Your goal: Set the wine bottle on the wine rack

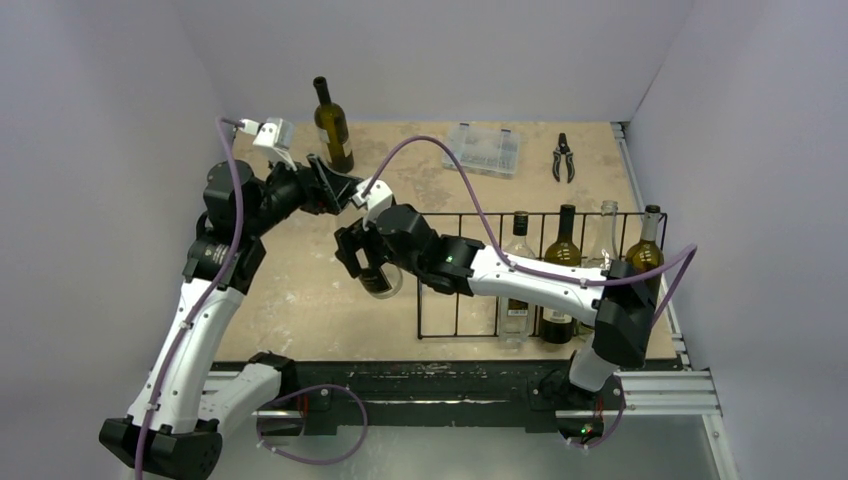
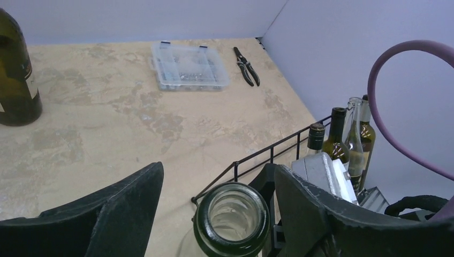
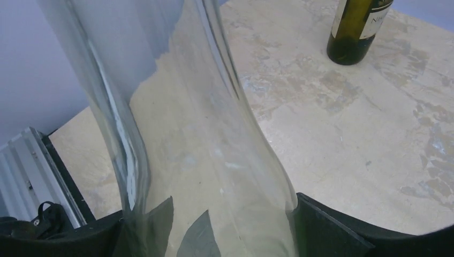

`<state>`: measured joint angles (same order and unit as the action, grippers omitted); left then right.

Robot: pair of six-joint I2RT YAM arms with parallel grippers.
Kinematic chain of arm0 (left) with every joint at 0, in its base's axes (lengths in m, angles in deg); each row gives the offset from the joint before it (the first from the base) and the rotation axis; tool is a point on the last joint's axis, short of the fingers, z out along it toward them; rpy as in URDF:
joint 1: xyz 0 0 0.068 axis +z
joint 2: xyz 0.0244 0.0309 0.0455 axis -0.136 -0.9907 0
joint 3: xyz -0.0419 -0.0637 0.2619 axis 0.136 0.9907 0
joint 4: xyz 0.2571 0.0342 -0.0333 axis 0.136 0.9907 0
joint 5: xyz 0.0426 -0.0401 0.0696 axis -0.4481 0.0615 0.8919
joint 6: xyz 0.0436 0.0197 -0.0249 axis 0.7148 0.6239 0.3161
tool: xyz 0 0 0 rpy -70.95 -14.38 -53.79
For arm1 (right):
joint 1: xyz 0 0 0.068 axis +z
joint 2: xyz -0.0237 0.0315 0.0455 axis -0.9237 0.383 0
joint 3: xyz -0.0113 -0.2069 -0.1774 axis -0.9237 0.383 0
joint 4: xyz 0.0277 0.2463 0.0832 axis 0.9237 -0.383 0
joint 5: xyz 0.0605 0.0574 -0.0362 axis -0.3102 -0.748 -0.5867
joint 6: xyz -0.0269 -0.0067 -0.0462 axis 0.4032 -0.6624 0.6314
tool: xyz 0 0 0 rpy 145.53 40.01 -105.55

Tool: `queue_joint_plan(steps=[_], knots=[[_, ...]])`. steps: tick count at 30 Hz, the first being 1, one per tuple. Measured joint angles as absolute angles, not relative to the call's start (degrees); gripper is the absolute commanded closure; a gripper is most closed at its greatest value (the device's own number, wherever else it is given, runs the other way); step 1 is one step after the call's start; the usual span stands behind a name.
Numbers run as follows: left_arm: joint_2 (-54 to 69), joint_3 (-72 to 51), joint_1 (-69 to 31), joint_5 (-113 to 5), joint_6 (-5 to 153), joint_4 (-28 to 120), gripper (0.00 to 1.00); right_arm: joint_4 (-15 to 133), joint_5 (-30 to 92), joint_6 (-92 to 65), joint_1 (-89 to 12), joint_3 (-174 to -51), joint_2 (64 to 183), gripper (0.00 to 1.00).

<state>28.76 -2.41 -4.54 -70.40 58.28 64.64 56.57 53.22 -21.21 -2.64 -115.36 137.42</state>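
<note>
My right gripper (image 1: 362,255) is shut on a clear glass wine bottle (image 1: 385,283), held tilted above the table just left of the black wire wine rack (image 1: 455,272). In the right wrist view the bottle (image 3: 203,160) fills the gap between the right gripper's (image 3: 214,227) black fingers (image 3: 332,233). My left gripper (image 1: 348,190) is open; in the left wrist view the bottle's open mouth (image 2: 231,217) sits between the left gripper's (image 2: 214,211) spread fingers (image 2: 118,209), touching neither. The rack (image 2: 267,155) holds several upright bottles (image 1: 563,262) on its right side.
A dark green bottle (image 1: 333,130) stands at the back left, also in the left wrist view (image 2: 16,80) and the right wrist view (image 3: 356,32). A clear plastic compartment box (image 1: 485,150) and black pliers (image 1: 564,157) lie at the back. Purple cables loop over both arms.
</note>
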Motion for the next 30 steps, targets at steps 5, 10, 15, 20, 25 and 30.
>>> queue_joint_plan(steps=[5,10,15,20,25,30], knots=[[29.00,-3.13,-4.65,-69.67,58.34,64.51,0.20,56.30,53.14,-22.26,-2.62,-113.00,135.17,1.00],[31.17,-4.10,-4.70,-66.99,59.15,64.33,0.20,54.08,52.81,-23.33,-2.60,-110.29,134.06,1.00],[34.82,-4.31,-4.70,-61.00,60.95,65.38,0.19,52.68,52.66,-25.45,-2.60,-107.23,132.53,1.00],[36.83,-4.31,-4.67,-53.50,62.04,66.30,0.19,51.34,52.66,-26.50,-2.55,-105.52,128.72,1.00],[35.61,-4.53,-4.67,-50.13,62.08,67.54,0.20,49.03,53.09,-27.29,-2.55,-104.01,121.95,1.00],[33.77,-4.53,-4.67,-49.85,61.95,68.94,0.20,46.25,54.88,-28.58,-2.55,-102.38,114.67,1.00]])
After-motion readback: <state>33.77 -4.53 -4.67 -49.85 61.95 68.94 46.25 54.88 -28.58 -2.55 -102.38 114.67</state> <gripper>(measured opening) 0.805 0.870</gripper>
